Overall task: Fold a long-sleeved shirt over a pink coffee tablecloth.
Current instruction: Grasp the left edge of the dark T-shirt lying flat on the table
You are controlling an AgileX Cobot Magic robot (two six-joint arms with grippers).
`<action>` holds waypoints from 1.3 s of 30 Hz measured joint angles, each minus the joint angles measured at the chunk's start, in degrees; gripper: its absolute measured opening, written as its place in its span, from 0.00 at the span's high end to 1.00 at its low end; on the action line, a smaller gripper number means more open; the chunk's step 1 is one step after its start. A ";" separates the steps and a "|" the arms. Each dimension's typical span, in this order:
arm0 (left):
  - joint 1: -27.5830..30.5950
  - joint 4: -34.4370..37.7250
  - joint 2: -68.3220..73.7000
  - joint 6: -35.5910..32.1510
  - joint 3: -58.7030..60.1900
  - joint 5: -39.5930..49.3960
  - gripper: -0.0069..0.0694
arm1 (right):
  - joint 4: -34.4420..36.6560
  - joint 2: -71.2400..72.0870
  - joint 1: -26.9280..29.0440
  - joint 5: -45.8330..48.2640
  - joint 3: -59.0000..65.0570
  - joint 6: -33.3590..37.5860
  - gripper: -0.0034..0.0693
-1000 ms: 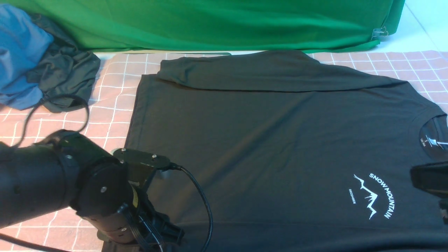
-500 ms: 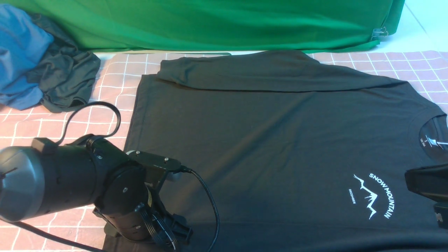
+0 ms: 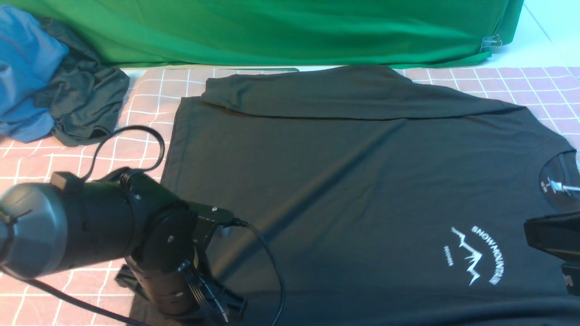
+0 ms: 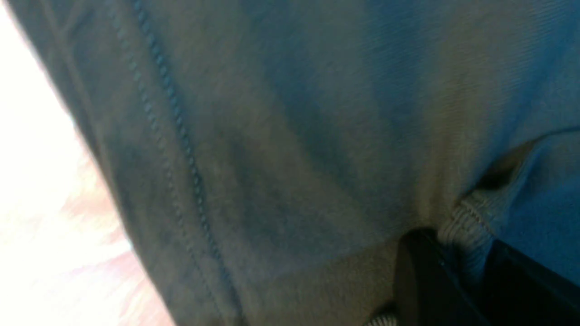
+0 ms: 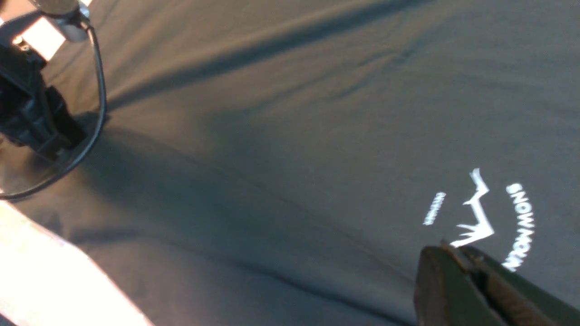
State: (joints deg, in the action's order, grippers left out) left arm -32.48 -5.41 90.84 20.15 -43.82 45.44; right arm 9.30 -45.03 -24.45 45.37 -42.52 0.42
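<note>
Since the shirt (image 3: 344, 181) is soft, light and limp, hem and shoulder look like the best holds. It lies spread on the tablecloth (image 3: 136, 136), hem toward the desk's left edge. The left end effector (image 4: 471, 244) pinches the shirt's near side. The right end effector (image 5: 457, 258) is closed; whether on cloth, I cannot tell.

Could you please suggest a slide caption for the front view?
Left gripper pinches the near edge of the long-sleeved shirt spread on the pink coffee tablecloth.
</note>
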 joint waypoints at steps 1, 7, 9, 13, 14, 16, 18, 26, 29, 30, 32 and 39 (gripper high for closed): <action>0.00 -0.05 -0.20 0.00 -0.66 2.06 0.77 | 0.00 0.00 0.00 0.00 0.00 0.00 0.90; 0.00 3.45 -3.84 0.00 -4.47 7.39 0.77 | 0.00 0.00 0.00 -0.12 0.00 0.04 0.90; 0.00 4.71 -4.27 0.00 -4.57 7.91 0.77 | 0.00 0.00 0.00 -0.09 0.00 0.04 0.90; 0.00 4.82 -4.27 0.00 -4.57 9.87 0.77 | 0.00 0.00 0.00 -0.29 0.00 0.04 0.90; 0.00 4.70 -4.27 0.00 -4.57 10.26 0.77 | 0.00 0.00 0.00 -0.29 0.00 0.04 0.90; 0.00 4.36 -4.27 0.00 -4.57 10.81 0.73 | 0.00 0.00 0.00 -0.29 0.00 0.04 0.90; 0.00 3.91 -4.27 0.02 -4.57 11.42 0.67 | 0.00 0.00 0.00 -0.29 0.00 0.04 0.90; 0.00 1.60 -4.27 0.02 -4.39 9.66 0.42 | 0.00 0.00 0.00 -0.30 0.00 0.04 0.90; 0.00 1.54 -4.27 0.02 -4.39 9.14 0.45 | 0.00 0.00 0.00 -0.30 0.00 0.04 0.90; 0.00 1.31 -4.27 0.02 -4.39 8.90 0.49 | 0.00 0.00 0.00 -0.30 0.00 0.10 0.90; 0.00 0.71 -4.27 -0.14 -4.39 8.69 0.55 | 0.00 0.00 0.00 -0.30 0.00 0.23 0.90; 0.00 -1.88 -2.23 0.09 -4.39 10.96 0.60 | 0.00 0.00 0.00 -0.30 0.00 0.27 0.90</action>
State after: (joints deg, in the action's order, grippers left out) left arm -32.48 -7.29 88.61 20.24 -48.20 56.40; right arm 9.30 -45.03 -24.45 45.07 -42.52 0.69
